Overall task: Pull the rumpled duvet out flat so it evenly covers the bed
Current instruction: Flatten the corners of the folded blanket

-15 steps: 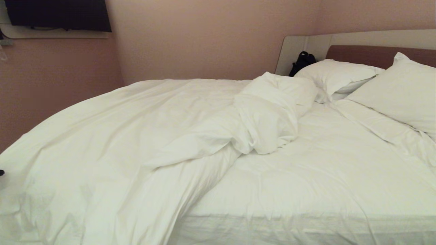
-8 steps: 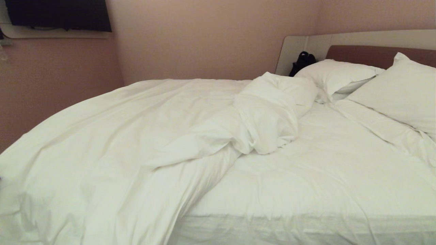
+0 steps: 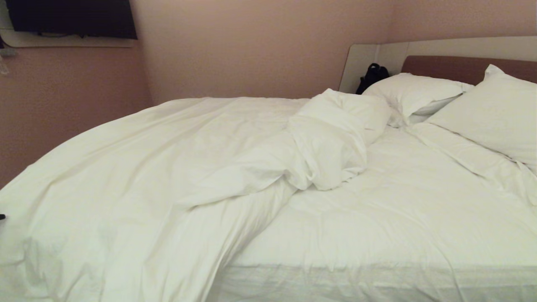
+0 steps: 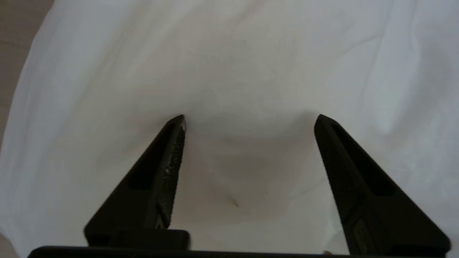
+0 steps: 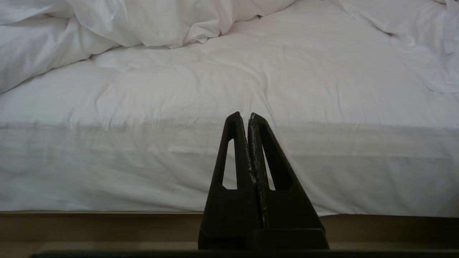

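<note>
The white duvet (image 3: 159,167) covers the left part of the bed (image 3: 398,218) and is bunched into a thick ridge (image 3: 331,142) running toward the pillows. To the right of the ridge the white sheeted mattress is bare. My left gripper (image 4: 250,120) is open just above a smooth stretch of the duvet (image 4: 229,64) near its hanging edge, with nothing between its fingers. Only a dark tip of it (image 3: 1,217) shows at the head view's far left edge. My right gripper (image 5: 247,116) is shut and empty, parked low facing the mattress side (image 5: 143,165).
Two white pillows (image 3: 415,94) (image 3: 495,113) lean against the headboard (image 3: 461,67). A black bag (image 3: 371,75) sits in the corner behind them. A dark screen (image 3: 71,16) hangs on the left wall. The beige bed base (image 5: 107,225) runs under the mattress.
The dark tip of my left gripper at the head view's left edge slipped out of sight, then came back slightly lower. The duvet lies as before.
</note>
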{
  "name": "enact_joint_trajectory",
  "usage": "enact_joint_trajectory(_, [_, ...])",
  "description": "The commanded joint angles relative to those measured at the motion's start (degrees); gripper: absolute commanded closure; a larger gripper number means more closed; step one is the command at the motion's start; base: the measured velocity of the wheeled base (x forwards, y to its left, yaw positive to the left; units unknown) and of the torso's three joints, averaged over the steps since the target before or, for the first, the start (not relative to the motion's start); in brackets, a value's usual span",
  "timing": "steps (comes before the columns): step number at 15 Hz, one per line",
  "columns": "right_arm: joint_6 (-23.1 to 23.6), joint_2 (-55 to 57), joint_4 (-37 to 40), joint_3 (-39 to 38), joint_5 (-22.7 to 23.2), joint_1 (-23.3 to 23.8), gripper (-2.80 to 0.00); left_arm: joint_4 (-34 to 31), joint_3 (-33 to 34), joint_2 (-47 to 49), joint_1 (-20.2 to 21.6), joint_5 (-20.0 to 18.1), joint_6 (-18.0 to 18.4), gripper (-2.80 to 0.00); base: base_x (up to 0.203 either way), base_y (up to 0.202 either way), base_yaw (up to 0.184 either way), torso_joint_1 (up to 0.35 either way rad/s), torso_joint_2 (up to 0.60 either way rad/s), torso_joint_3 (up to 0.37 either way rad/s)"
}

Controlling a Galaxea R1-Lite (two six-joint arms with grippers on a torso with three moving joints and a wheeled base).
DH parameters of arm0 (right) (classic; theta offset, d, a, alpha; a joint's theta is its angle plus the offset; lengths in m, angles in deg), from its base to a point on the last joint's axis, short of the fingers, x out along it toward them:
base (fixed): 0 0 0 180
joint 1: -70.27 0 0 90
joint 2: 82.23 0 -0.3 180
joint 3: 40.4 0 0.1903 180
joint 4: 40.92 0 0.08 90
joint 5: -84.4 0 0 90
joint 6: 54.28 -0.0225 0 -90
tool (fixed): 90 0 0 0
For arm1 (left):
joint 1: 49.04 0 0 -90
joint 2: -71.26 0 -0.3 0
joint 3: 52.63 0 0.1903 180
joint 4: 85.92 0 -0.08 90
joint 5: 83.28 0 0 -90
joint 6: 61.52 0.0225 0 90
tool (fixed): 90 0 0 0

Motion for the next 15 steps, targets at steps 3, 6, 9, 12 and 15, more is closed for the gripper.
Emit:
enact_joint_trajectory(3, [0.02, 0.0, 0.01, 0.0, -0.05, 0.01, 0.0, 0.52, 0.0, 3.53, -0.41, -0.31, 2.77, -2.8, 0.0, 0.0, 0.0, 0.0, 0.0, 0.0])
enact_joint_trajectory(6, [0.02, 0.0, 0.01, 0.0, 0.03, 0.01, 0.0, 1.71, 0.01, 4.89, -1.6, -0.3, 2.89, -2.8, 0.0, 0.0, 0.0, 0.0, 0.0, 0.0])
enact_joint_trajectory(9, [0.02, 0.0, 0.01, 0.0, -0.05, 0.01, 0.0, 5.87, 0.07, 9.12, -3.82, 0.42, 3.02, -2.8, 0.0, 0.0, 0.0, 0.0, 0.0, 0.0])
enact_joint_trajectory(12, [0.02, 0.0, 0.01, 0.0, 0.04, 0.01, 0.0, 7.99, 0.0, 10.09, -4.51, 0.53, 2.97, -2.8, 0.0, 0.0, 0.0, 0.0, 0.0, 0.0])
enact_joint_trajectory(15, [0.02, 0.0, 0.01, 0.0, 0.01, 0.01, 0.0, 8.99, 0.0, 10.34, -4.58, 0.66, 2.71, -2.8, 0.0, 0.0, 0.0, 0.0, 0.0, 0.0])
